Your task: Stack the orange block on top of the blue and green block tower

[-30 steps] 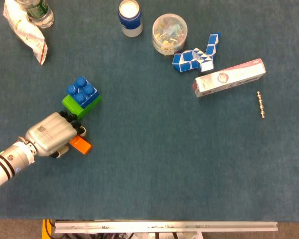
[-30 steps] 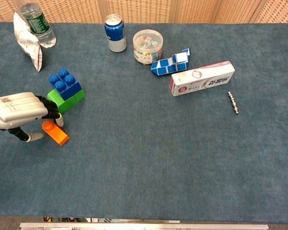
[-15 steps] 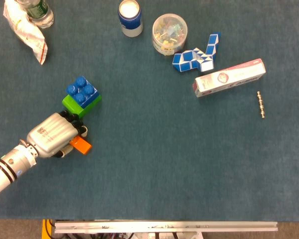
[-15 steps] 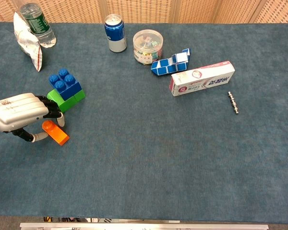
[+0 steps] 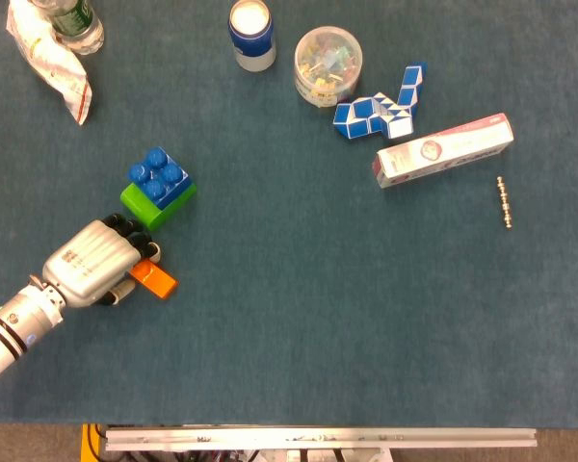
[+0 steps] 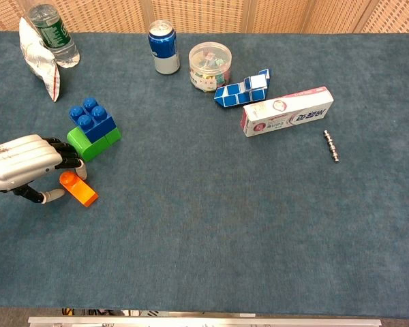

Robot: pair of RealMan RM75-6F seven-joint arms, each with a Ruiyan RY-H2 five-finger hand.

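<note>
Nearest the robot, one left hand (image 5: 89,263) sits low on the blue desk (image 5: 299,318), its fingers (image 6: 63,162) curled down over the near end of the one orange block (image 5: 154,280). Can't tell if they actually pinch it; it seems to lie flat on the cloth. Just beyond is the tower: one blue block (image 5: 159,174) stacked on one green block (image 5: 156,203). Well off to the right: one toothpaste box (image 5: 443,149) and one little metal rod (image 5: 504,202). Further back, one blue-white twisty puzzle (image 5: 380,108), one clear tub (image 5: 328,64), one can (image 5: 251,34), and, far left, one bottle (image 6: 53,35) by a crumpled wrapper (image 5: 50,61).
</note>
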